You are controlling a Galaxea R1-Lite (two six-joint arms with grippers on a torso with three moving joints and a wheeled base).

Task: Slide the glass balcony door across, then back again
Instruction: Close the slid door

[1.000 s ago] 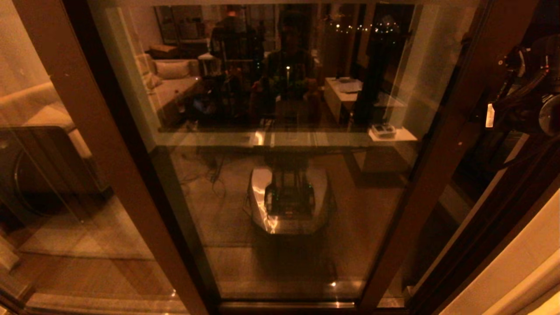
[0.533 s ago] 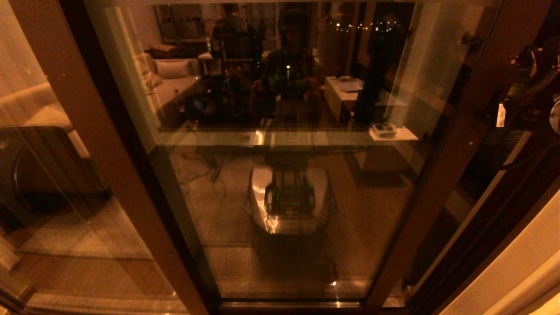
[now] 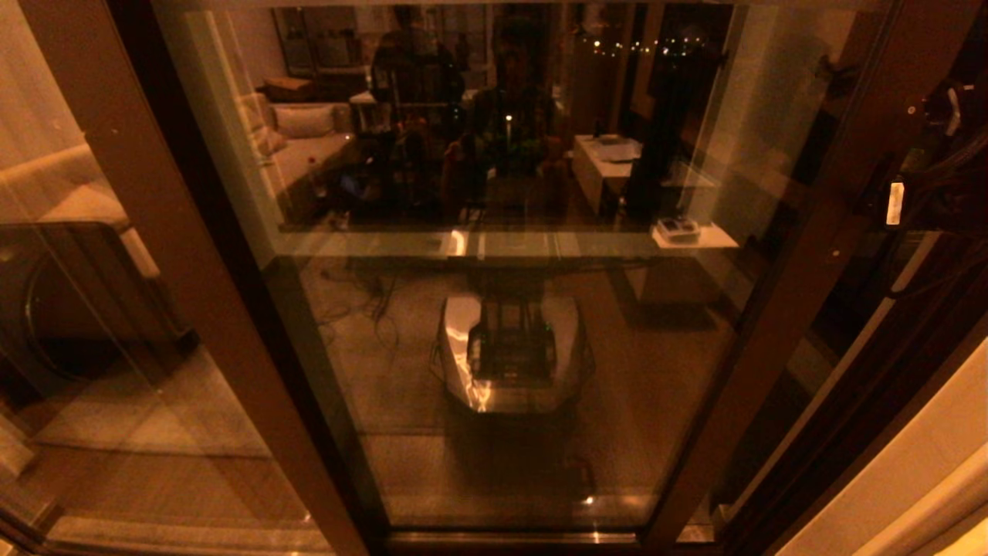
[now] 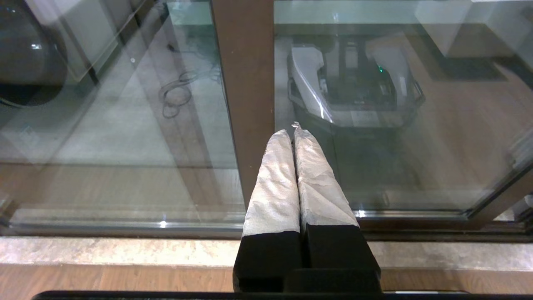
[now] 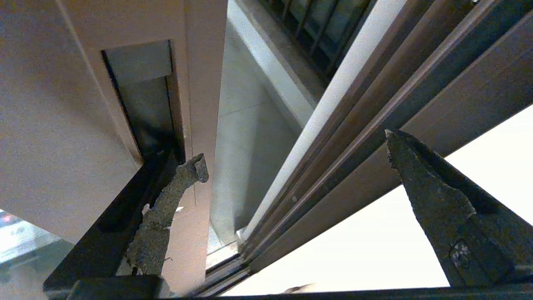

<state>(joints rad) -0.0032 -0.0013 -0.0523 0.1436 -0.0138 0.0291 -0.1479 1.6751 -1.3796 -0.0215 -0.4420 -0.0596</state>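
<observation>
The glass balcony door (image 3: 502, 324) fills the middle of the head view and mirrors the room and my base. Its dark right stile (image 3: 779, 309) slants down from the upper right, and my right arm (image 3: 926, 170) is up against it. In the right wrist view my right gripper (image 5: 295, 148) is open, with one finger (image 5: 183, 179) hooked at the lower end of the stile's recessed handle slot (image 5: 141, 104). The other finger (image 5: 416, 183) hangs free in front of the door jamb. My left gripper (image 4: 293, 131) is shut on nothing, low before a brown stile (image 4: 245, 83).
A fixed glass panel (image 3: 93, 347) with a lighter brown stile (image 3: 154, 232) stands on the left. Right of the door a narrow gap shows balcony floor (image 5: 245, 141), a black-barred window (image 5: 316, 25) and the jamb's tracks (image 5: 354, 125). A stone sill (image 4: 125, 252) runs below.
The door's right stile has slid to the right, and my right arm has gone with it. The gap to the jamb is narrower. The left stile has stayed put.
</observation>
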